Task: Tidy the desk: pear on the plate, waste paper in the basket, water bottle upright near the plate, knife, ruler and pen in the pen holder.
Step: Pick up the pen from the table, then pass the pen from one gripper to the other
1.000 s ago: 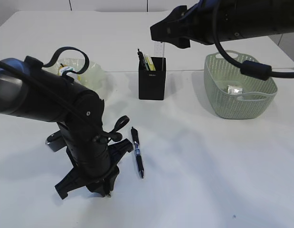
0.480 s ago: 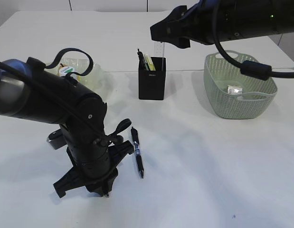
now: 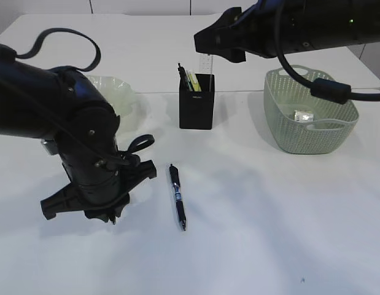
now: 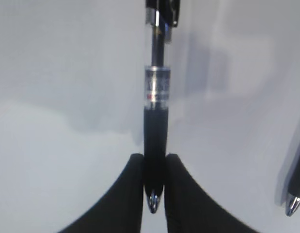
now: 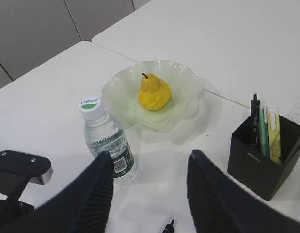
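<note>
On the desk's left side, the left gripper is clamped on the lower barrel of a black pen. The nib pokes out just below the fingers. That low grip leaves most of the shaft free, which should suit tipping it into a container. The arm hides this pen in the exterior view, and whether it is clear of the desk cannot be told.

At 12 o'clock from that arm, the pear sits in the middle of the glass plate. The water bottle stands upright at the plate's 7 o'clock, so both jobs look done.

A second pen lies loose on the desk at 3 o'clock from the left gripper, awaiting its turn.

At its 12 o'clock is the black pen holder. It already holds a clear ruler and yellow and green handles, though which of these is the knife cannot be told.

At the holder's 3 o'clock, the green basket contains the waste paper.

The right gripper hangs high over the desk with its jaws apart and empty, apparently parked clear of the left arm's route.
</note>
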Motion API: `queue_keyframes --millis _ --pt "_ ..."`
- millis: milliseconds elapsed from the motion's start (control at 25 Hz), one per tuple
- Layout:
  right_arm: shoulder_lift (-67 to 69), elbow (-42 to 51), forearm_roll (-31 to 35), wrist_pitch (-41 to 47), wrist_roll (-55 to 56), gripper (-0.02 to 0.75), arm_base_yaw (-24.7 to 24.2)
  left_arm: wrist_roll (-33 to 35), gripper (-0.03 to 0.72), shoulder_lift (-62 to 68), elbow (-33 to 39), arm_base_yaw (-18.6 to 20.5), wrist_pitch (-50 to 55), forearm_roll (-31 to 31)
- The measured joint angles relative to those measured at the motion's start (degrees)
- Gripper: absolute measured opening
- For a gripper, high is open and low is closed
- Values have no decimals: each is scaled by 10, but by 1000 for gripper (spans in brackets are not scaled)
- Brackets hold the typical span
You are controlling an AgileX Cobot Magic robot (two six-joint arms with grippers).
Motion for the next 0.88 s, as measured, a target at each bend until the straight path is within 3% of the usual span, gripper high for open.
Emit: queue_keyframes --millis 560,880 --pt "0 0 0 0 0 372 0 117 57 -109 0 0 10 63" --pt "0 0 0 0 0 372 0 239 57 -165 3 0 15 75"
